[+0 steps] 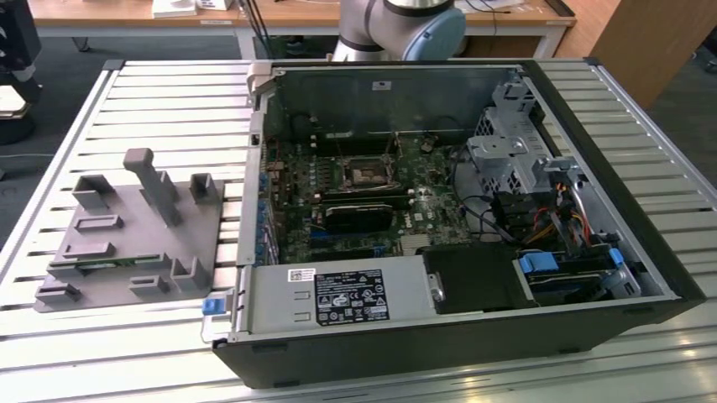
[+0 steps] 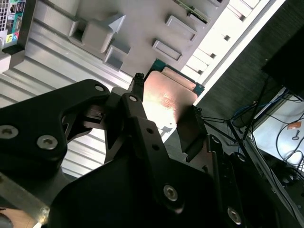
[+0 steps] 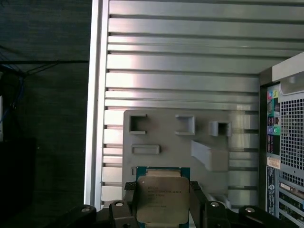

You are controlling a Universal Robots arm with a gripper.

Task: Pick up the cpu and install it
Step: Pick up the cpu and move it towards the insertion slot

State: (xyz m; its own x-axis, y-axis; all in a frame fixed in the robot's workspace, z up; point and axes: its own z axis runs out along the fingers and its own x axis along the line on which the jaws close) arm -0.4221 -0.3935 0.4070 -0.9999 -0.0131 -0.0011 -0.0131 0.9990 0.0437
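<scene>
The cpu (image 3: 161, 198) is a flat square chip with a shiny metal top and a thin green-edged rim. My gripper (image 3: 161, 203) is shut on it, one black finger on each of two opposite sides. It hangs high above the grey fixture plate (image 3: 166, 142). In the second wrist view the cpu (image 2: 168, 97) sits between the same black fingers (image 2: 137, 109) of the gripper (image 2: 166, 108), with the fixture (image 2: 137, 28) beneath. The motherboard's black-framed socket (image 1: 367, 174) lies inside the open computer case (image 1: 448, 327).
The grey fixture plate (image 1: 123, 239) with upright blocks rests on the slatted metal table (image 1: 168, 109) at the exterior view's left. The case holds cables, a drive cage (image 1: 510, 159) and a power supply (image 1: 336, 295). The arm's base (image 1: 398, 25) stands behind the case.
</scene>
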